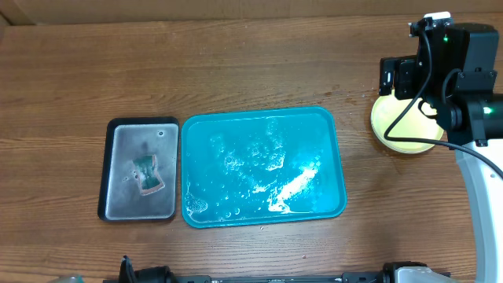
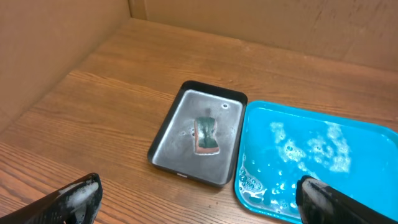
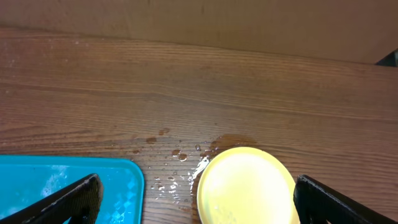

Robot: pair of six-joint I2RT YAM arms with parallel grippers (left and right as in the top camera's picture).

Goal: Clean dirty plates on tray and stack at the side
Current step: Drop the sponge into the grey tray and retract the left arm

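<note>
Right claw point(image 3: 196, 183) hangs with its two fingers spread wide and nothing between them. Directly under it, a little toward its right finger, lies a pale yellow-green plate point(image 3: 245, 186), flat on the wooden table point(image 3: 199, 81) with its face clean and glossy. Whether other plates lie beneath that one cannot be told from the wrist view; from overhead the same plate point(image 1: 402, 130) is half covered by the arm. Just beyond the plate's far-left edge the wood is wet, with a small puddle and scattered drops point(image 3: 180, 154). Farther toward the claw's left finger, apart from the plate, sits the near corner of the teal tray point(image 3: 118, 183).

Left claw point(image 2: 198, 183) is also spread wide and holds nothing; a bit of white foam clings to its left fingertip point(image 2: 78, 196). It hovers well above the table. Ahead of it and slightly below stands a grey metal tray with a black rim point(image 2: 163, 134), and in the middle of that tray lies a sponge point(image 2: 207, 134). Touching or nearly touching the grey tray on the claw's right side is the teal tray point(image 2: 373, 134), wet and covered with patches of soapy bubbles. Overhead, the teal tray point(image 1: 261, 112) lies between the grey one and the plate.
</note>
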